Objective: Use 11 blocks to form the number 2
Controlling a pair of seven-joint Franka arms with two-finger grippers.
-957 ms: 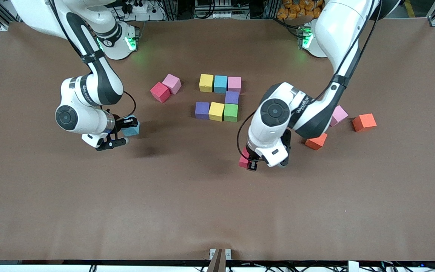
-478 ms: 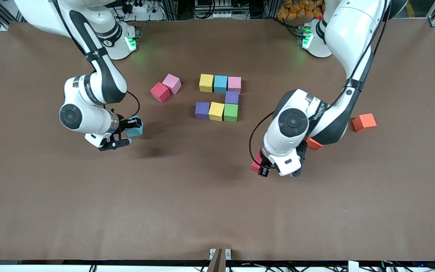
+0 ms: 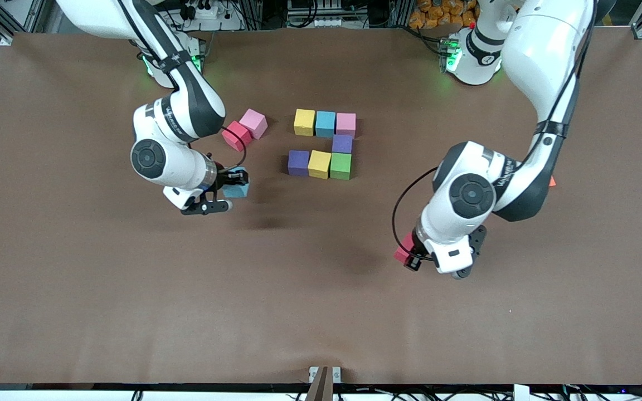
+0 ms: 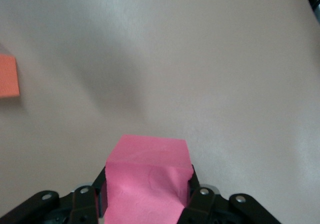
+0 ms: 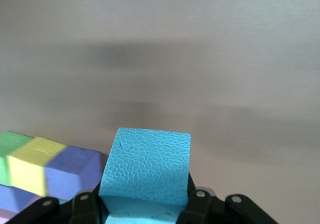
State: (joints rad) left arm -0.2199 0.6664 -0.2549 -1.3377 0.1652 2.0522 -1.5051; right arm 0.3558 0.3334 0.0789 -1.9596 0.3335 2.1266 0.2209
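Brown table (image 3: 321, 312) with two Franka arms and a partly built number 2 (image 3: 325, 143) at its centre: seven cubes set edge to edge, a top row of yellow, sky blue and pink, one purple cube beneath the pink, then a row of purple, yellow and green. A loose red cube (image 3: 236, 135) and pink cube (image 3: 253, 123) lie touching, toward the right arm's end; an orange cube (image 4: 9, 75) shows in the left wrist view, apart from the rest.

Right gripper (image 3: 226, 191): aloft over bare table between its own end and the digit, jaws clenched on a sky-blue cube (image 5: 146, 169), one finger on each of two opposite faces, the cube protruding forward of the fingertips.

Left gripper (image 3: 410, 257): aloft over bare table, jaws clenched likewise on a pink-red cube (image 4: 148, 176).

Handling, as judged: the pebbled, creased faces suggest light, soft foam that dents under pressure; hold flat opposite faces, mid-height, squeezing gently.
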